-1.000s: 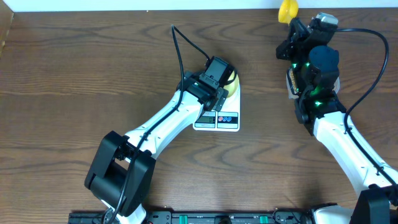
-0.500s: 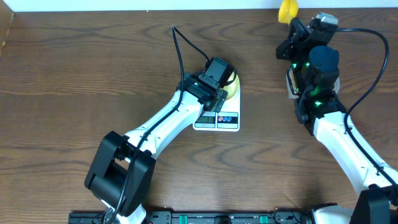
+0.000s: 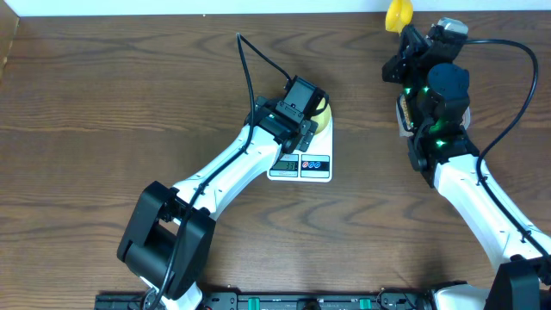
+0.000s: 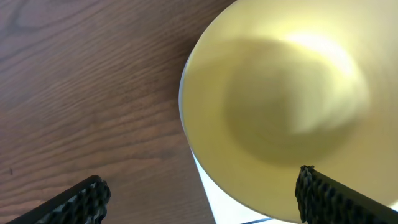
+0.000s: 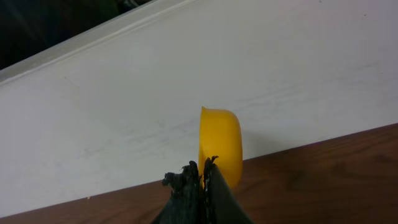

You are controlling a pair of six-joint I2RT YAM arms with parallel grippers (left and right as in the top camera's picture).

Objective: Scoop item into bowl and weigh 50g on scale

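Note:
The pale yellow bowl [image 4: 280, 106] stands empty on the white scale [image 3: 301, 166], whose platform edge [image 4: 221, 199] shows under the bowl's rim. My left gripper [image 4: 202, 196] hovers just above the bowl [image 3: 323, 120], open wide, its fingers [image 4: 81, 199] spread over the bowl's near edge and touching nothing. Overhead, the left gripper [image 3: 308, 108] hides most of the bowl. My right gripper [image 5: 200, 171] is shut on a bright yellow scoop [image 5: 221, 146], held by the far table edge [image 3: 398, 13]. The beans show only as a tan strip [image 3: 401, 116] under the right arm.
A white wall [image 5: 186, 81] runs along the table's far edge, right behind the scoop. The clear container holding the beans lies mostly hidden beneath the right arm [image 3: 439, 103]. Dark wooden tabletop [image 3: 103, 103] spreads to the left of the scale.

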